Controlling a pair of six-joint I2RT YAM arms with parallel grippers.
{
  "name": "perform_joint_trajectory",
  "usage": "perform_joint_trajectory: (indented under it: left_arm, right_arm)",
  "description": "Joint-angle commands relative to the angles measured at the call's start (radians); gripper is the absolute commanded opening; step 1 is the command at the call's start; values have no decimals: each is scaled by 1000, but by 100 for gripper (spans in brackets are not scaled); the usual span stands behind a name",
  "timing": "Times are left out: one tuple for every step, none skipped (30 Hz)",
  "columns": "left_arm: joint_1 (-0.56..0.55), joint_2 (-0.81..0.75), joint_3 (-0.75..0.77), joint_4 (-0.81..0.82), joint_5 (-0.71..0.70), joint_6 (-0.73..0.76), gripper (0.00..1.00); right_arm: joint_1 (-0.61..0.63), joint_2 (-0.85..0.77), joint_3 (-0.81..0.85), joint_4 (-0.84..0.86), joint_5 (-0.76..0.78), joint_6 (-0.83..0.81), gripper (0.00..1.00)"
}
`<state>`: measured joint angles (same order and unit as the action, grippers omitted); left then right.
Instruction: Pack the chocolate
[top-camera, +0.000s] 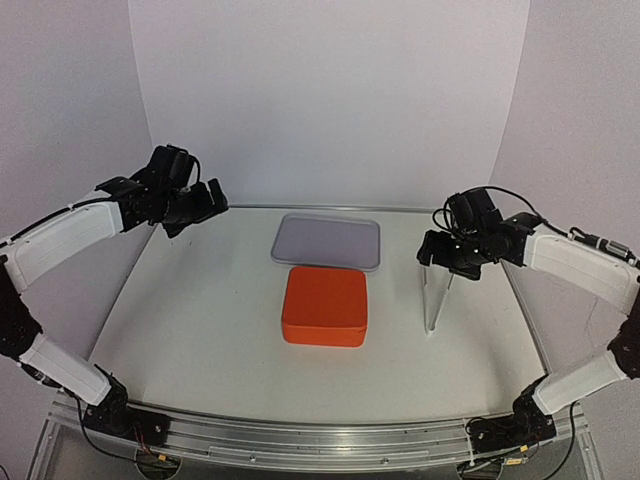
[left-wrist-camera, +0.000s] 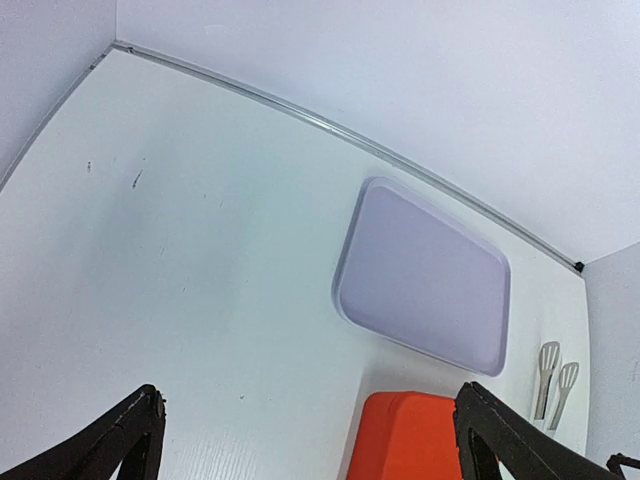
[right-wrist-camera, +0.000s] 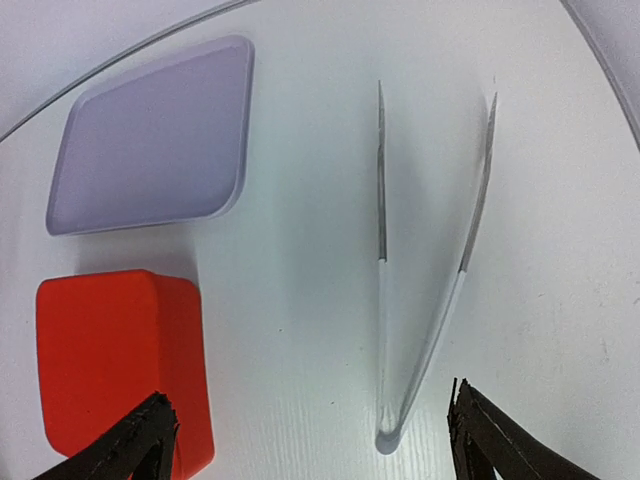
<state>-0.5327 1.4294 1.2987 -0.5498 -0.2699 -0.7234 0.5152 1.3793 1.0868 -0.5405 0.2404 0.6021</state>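
No chocolate shows in any view. An orange box (top-camera: 325, 305) with its lid on sits mid-table, with an empty lavender tray (top-camera: 327, 241) just behind it. My left gripper (top-camera: 200, 205) hovers open at the far left, well away from both; its wrist view shows the tray (left-wrist-camera: 425, 275) and the box's corner (left-wrist-camera: 410, 440) beyond the wide-spread left gripper (left-wrist-camera: 310, 420). My right gripper (top-camera: 445, 255) is open above a pair of white tongs (top-camera: 437, 295). In the right wrist view the tongs (right-wrist-camera: 430, 300) lie flat on the table between the fingers of the right gripper (right-wrist-camera: 310, 415), untouched.
The table is white, with walls close at the back and both sides. The box (right-wrist-camera: 110, 360) and tray (right-wrist-camera: 155, 140) lie left of the tongs. The tongs (left-wrist-camera: 555, 375) rest near the table's right edge.
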Motion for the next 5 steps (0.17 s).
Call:
perform_joint_trajectory:
  left_arm:
    - [-12, -68, -73, 14, -53, -30, 100]
    - [-12, -71, -82, 21, -46, -35, 100]
    - [-12, -71, -85, 22, -37, -37, 100]
    - [-12, -67, -85, 22, -32, -41, 100]
    - [-11, -63, -85, 22, -27, -44, 100]
  right_arm:
    - [5, -19, -7, -20, 183, -86, 91]
    - [5, -12, 0, -20, 190, -95, 91]
    - [5, -3, 9, -21, 185, -106, 91]
    - [5, 4, 18, -22, 182, -114, 91]
    - [5, 11, 26, -22, 179, -118, 91]
